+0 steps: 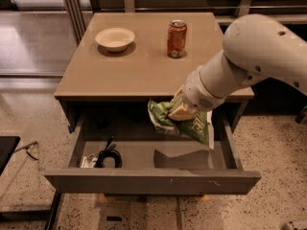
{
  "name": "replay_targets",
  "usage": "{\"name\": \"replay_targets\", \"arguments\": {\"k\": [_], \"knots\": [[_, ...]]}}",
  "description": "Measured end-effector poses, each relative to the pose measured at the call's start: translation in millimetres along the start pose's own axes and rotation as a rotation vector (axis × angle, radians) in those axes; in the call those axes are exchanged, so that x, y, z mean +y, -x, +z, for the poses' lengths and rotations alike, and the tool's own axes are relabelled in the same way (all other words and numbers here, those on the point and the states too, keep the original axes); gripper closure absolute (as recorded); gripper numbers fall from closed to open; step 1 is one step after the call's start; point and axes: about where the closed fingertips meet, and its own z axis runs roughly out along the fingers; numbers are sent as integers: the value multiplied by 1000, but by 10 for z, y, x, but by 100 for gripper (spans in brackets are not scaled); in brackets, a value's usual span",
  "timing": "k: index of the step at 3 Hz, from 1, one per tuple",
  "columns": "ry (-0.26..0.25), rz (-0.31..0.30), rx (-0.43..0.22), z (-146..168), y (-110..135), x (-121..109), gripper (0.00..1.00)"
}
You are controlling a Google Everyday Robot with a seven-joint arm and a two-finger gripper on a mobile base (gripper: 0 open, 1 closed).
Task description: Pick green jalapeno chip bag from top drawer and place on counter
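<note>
Lift step: my jaws are closed on green jalapeno chip bag (163,120), held above open top drawer (153,181), near front edge of surface (139,71). Next, I judge: raise more, move fwd over edge, avoid soda can (176,38), then release.

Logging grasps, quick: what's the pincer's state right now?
Pincer: shut on the crumpled light-green foil chip bag, above the open grey-brown drawer.

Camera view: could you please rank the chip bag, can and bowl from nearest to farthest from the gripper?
The gripper hangs over the drawer's right half.
1. chip bag: in its grip.
2. can: behind it, on the counter.
3. bowl: counter's far left.
</note>
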Motion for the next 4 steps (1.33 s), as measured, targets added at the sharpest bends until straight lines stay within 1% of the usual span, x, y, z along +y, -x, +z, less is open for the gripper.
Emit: {"name": "replay_targets", "arguments": {"k": [1, 2, 3, 4], "knots": [[-60, -62, 20, -477, 381, -258, 100], [-82, -77, 5, -583, 501, -326, 100], [-82, -77, 6, -581, 498, -324, 100], [-113, -88, 14, -615, 467, -415, 100]]}}
